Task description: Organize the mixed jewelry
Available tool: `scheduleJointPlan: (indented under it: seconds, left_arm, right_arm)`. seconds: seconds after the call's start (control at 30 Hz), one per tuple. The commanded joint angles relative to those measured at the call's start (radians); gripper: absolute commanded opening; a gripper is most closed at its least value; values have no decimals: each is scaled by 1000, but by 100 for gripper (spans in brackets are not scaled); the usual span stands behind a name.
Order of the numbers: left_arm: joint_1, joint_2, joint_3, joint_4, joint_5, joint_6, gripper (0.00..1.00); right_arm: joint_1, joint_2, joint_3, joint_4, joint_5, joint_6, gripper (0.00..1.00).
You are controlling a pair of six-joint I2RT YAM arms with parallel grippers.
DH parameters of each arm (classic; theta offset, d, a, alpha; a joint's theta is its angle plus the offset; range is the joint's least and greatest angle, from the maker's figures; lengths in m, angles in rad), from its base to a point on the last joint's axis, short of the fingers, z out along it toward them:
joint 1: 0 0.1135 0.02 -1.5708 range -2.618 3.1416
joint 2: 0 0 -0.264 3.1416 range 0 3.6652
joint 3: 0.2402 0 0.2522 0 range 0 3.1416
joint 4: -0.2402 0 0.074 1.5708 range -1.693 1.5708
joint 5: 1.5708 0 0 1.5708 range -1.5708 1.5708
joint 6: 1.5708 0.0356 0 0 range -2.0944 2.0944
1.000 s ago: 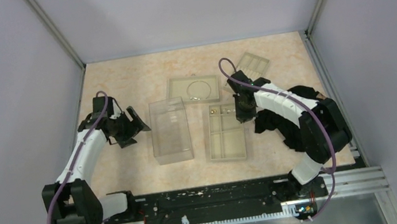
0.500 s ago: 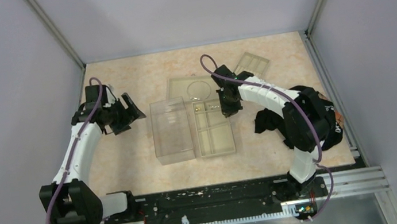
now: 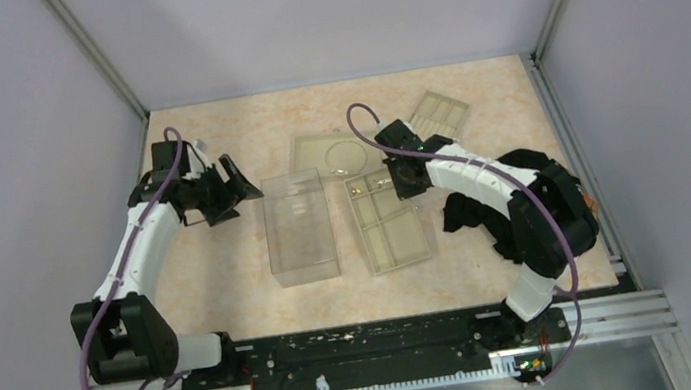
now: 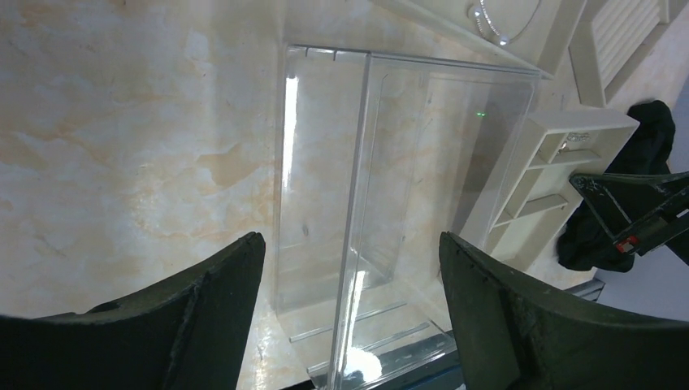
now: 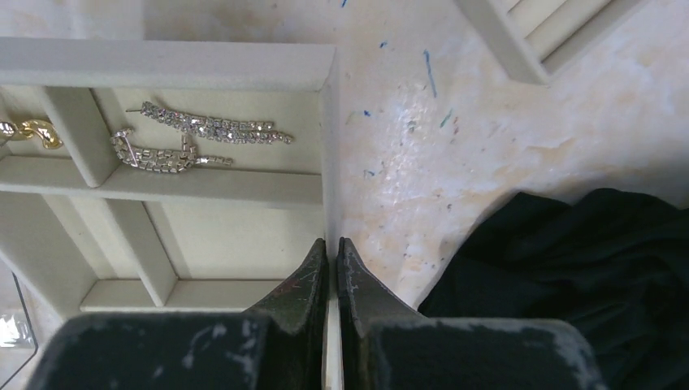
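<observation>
My right gripper (image 5: 331, 252) is shut on the right wall of a beige compartment tray (image 5: 329, 162), which lies tilted beside a clear box in the top view (image 3: 392, 234). Two silver rhinestone drop earrings (image 5: 203, 126) lie in its top right compartment and a gold piece (image 5: 32, 130) in the one to the left. A thin silver hoop (image 3: 346, 154) lies in a flat beige tray (image 3: 310, 149) further back. My left gripper (image 4: 351, 240) is open and empty, left of the clear box and facing it.
A clear plastic box (image 3: 299, 226) lies mid-table, also in the left wrist view (image 4: 406, 162). A slatted beige tray (image 3: 438, 110) sits at the back right. A black cloth (image 3: 508, 199) lies bunched under the right arm, close to the gripped tray wall (image 5: 585, 260).
My right gripper has dragged the compartment tray left toward the clear box, then turned it so it lies tilted. My left gripper has moved a little farther back and up.
</observation>
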Motion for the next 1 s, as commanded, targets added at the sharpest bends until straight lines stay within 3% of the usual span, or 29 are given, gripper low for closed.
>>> scheduleJointPlan:
  seconds: [0.0,0.53,0.97]
  left_arm:
    - [3,34,55,59,67,-9,85]
    - [-6,284,190,213,110,-60,85]
    - [-80,407,276,264,165,-22,85]
  right_arm:
    - [15,-76,-2,99,82,-52,0]
    - [24,-11,62,61,48,-14,0]
    - [16,129,216,-92,-102,128,0]
